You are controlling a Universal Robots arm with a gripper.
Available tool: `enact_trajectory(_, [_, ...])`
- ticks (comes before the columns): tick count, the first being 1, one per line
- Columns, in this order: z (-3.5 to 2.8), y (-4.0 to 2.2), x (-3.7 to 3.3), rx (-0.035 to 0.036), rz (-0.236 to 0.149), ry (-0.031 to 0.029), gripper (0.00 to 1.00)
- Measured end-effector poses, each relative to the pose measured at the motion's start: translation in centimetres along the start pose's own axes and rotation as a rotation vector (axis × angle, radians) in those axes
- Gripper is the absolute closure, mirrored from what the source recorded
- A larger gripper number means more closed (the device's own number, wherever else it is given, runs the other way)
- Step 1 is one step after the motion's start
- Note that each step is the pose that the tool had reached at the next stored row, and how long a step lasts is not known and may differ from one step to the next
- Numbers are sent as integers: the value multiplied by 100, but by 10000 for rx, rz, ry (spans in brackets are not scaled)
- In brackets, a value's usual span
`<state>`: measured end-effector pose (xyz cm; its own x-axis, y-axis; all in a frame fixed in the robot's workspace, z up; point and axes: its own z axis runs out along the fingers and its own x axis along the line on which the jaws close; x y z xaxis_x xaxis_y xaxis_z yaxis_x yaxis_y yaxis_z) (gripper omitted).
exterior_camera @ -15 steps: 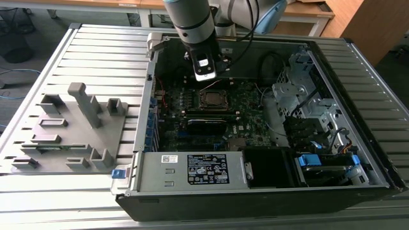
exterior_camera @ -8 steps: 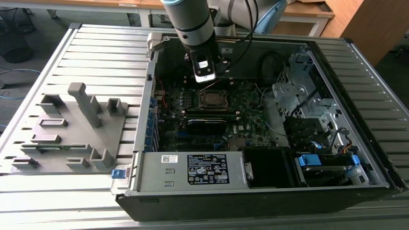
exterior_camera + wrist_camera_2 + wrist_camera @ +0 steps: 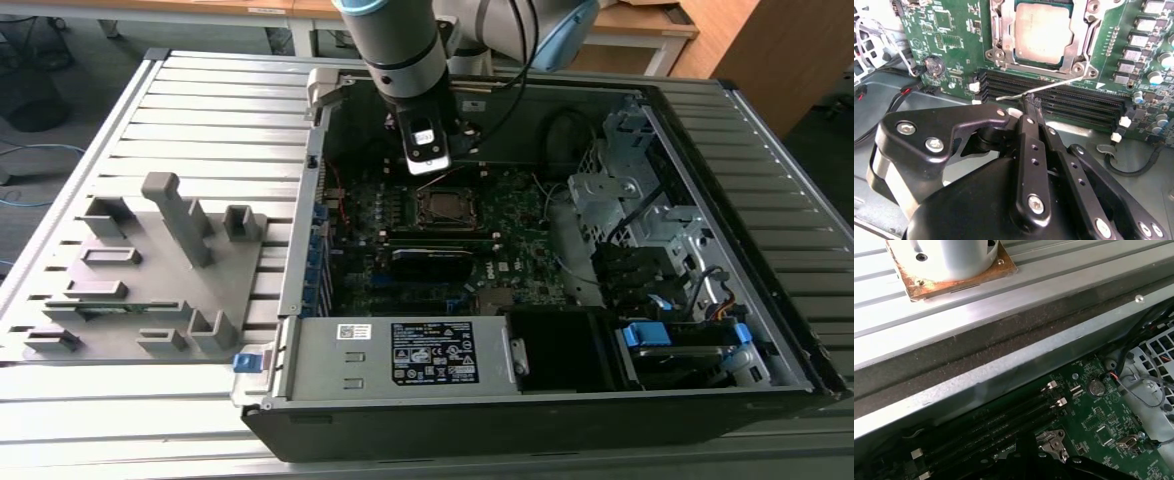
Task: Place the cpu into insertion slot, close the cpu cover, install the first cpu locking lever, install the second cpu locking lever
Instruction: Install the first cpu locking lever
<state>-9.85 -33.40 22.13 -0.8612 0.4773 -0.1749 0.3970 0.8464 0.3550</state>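
Gripper: nearest the lens in the second wrist view, the black gripper (image 3: 1030, 101) has its two fingers drawn together. They pinch a thin silver locking lever (image 3: 1064, 84) between the tips, a narrow grasp that suits so slim a wire.
Locking lever: it slants free above the black memory slots (image 3: 1074, 107), just beside the socket and not yet tucked under any catch. The hold is toward its free end, probably for leverage.
Which lever: whether this is the first or the second, I cannot tell.
Cpu: the dull silver cpu (image 3: 1043, 32) lies flat and square in its socket, so that step looks done.
Cpu cover: the silver cpu cover (image 3: 1004, 35) lies down around the chip, whose top shows through the window. It looks closed, ready to be clamped.
Insertion slot: in the exterior view the insertion slot (image 3: 445, 206) sits in the upper middle of the frame, just below the gripper.
Arm: the arm (image 3: 400, 50) drops steeply from the top of the exterior view into the open computer case (image 3: 534, 425), likely to clear its walls.
Elsewhere: a grey fixture tray (image 3: 134, 280) lies outside the case on the exterior view's left, well apart. The power supply box (image 3: 334, 375) sits in the lower middle.
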Motion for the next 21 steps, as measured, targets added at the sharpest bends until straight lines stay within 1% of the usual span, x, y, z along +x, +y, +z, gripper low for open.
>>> enact_trajectory(4, [5,-2,1,2,-1,1,90])
enact_trajectory(7, [14,9,4,1,-2,1,90])
enact_trajectory(12, [49,23,-36,1,1,0,90])
enact_trajectory(18, [54,22,-37,2,3,-1,90])
enact_trajectory(21, [76,14,-33,2,4,-1,90])
